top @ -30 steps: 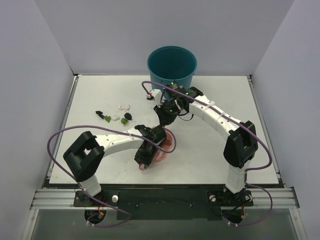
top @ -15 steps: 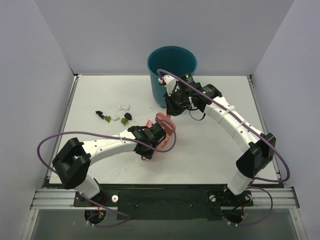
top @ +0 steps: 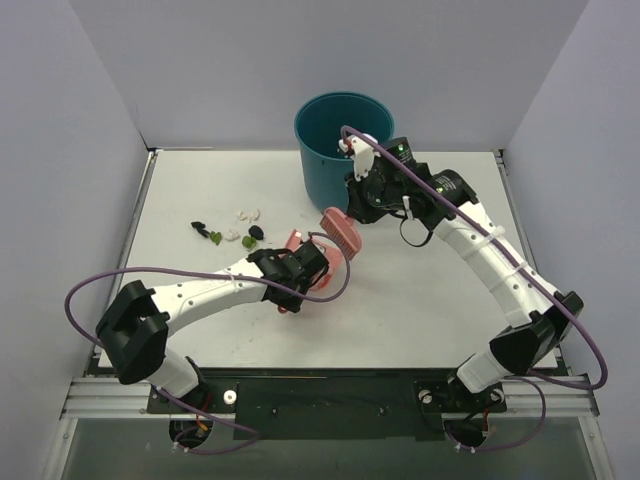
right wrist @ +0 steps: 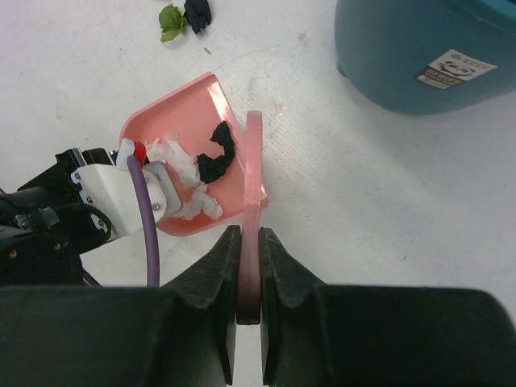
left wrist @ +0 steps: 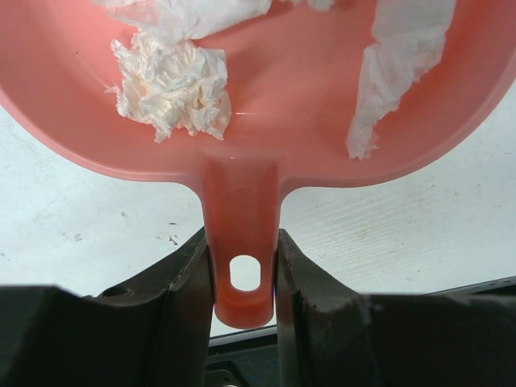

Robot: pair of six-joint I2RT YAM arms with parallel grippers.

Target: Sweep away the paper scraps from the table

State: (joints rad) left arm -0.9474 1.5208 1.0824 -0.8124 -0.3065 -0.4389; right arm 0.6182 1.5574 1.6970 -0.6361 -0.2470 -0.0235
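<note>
My left gripper [top: 293,290] is shut on the handle [left wrist: 242,234] of a pink dustpan [top: 292,241], held near the table's middle. The left wrist view shows white paper scraps [left wrist: 171,81] lying in the pan. The right wrist view shows a black scrap [right wrist: 216,153] and white ones [right wrist: 184,171] in the dustpan [right wrist: 173,113]. My right gripper [top: 358,212] is shut on a pink brush [top: 341,232], held just right of the pan; its handle [right wrist: 254,185] shows edge-on. Loose black, green and white scraps [top: 249,237] lie on the white table [top: 430,300] left of the pan, with more scraps [top: 205,231] farther left.
A teal bucket [top: 343,130] stands at the table's back edge, just behind my right gripper; it also shows in the right wrist view [right wrist: 427,48]. Purple cables loop off both arms. Grey walls close in the left, back and right sides.
My right arm has swung the brush back and to the right, toward the bucket. My left arm has stretched out and carried the dustpan farther from the near edge.
</note>
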